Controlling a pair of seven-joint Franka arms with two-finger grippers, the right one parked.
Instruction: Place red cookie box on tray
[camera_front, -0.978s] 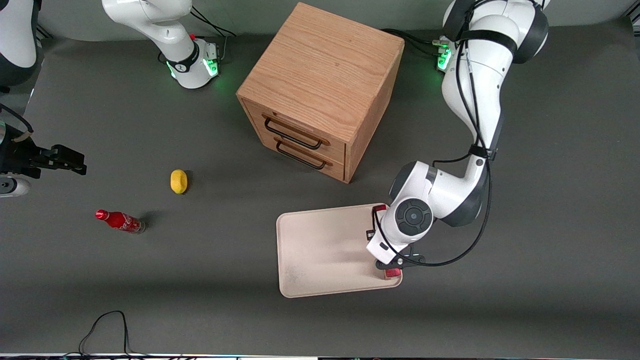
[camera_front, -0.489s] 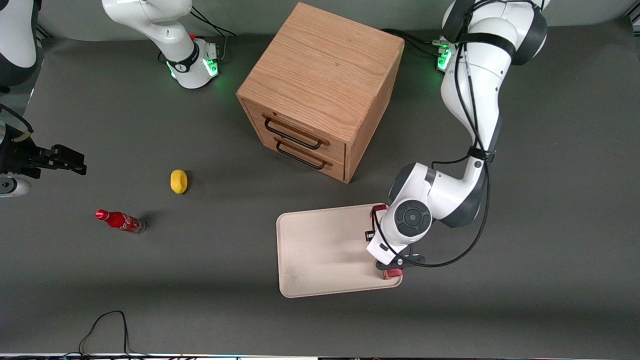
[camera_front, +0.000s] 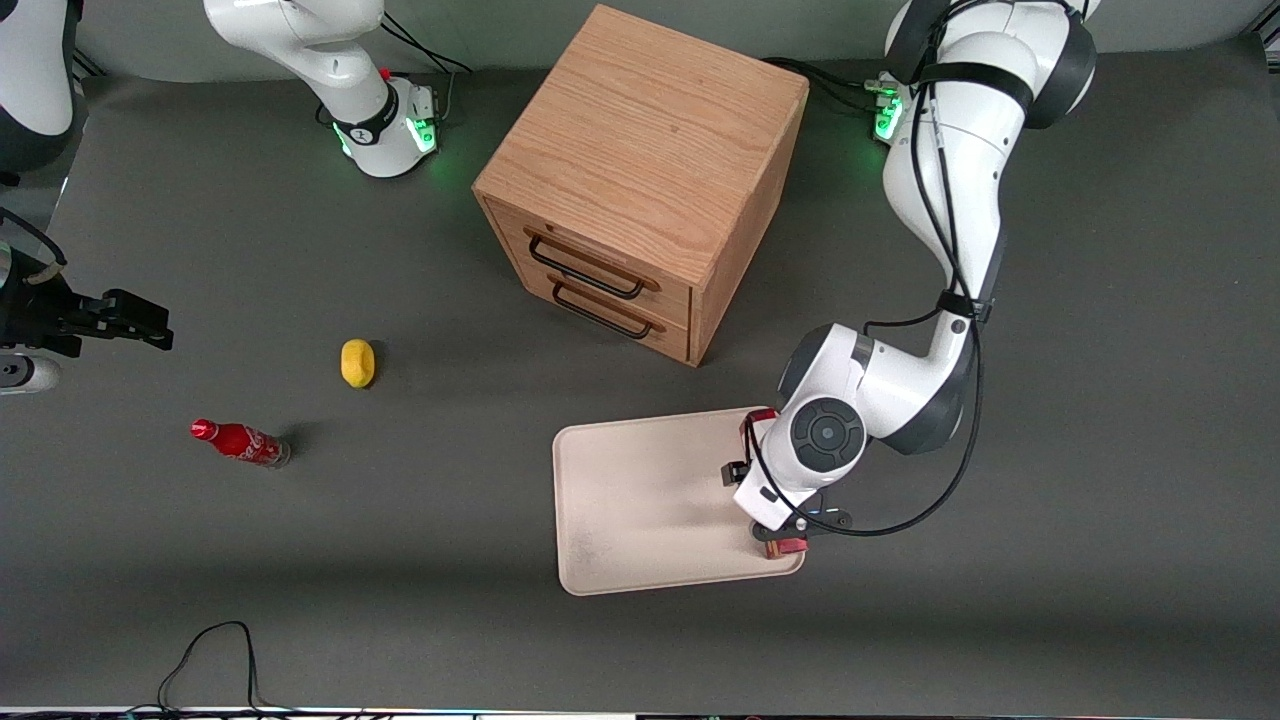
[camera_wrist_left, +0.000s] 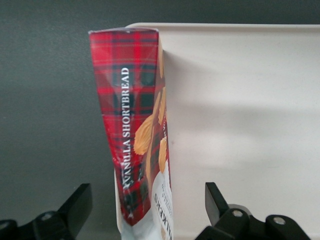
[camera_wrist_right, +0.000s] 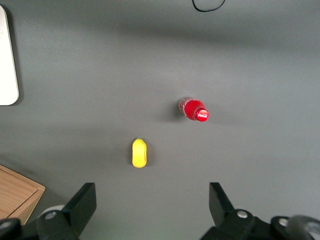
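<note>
Red cookie box apparently released, pincer wider.

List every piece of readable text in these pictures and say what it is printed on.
"VANILLA SHORTBREAD": on the narrow side of the red cookie box, which stands on its edge at the tray rim between the open gripper fingers.
Dark lettering at the box's white end: cut off, unreadable.
White script on the red soda bottle: too small to read.

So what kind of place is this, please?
Probably a robot lab bench: a dark mat bearing a wooden drawer cabinet, with the gripper open over a red cookie box on the tray.
</note>
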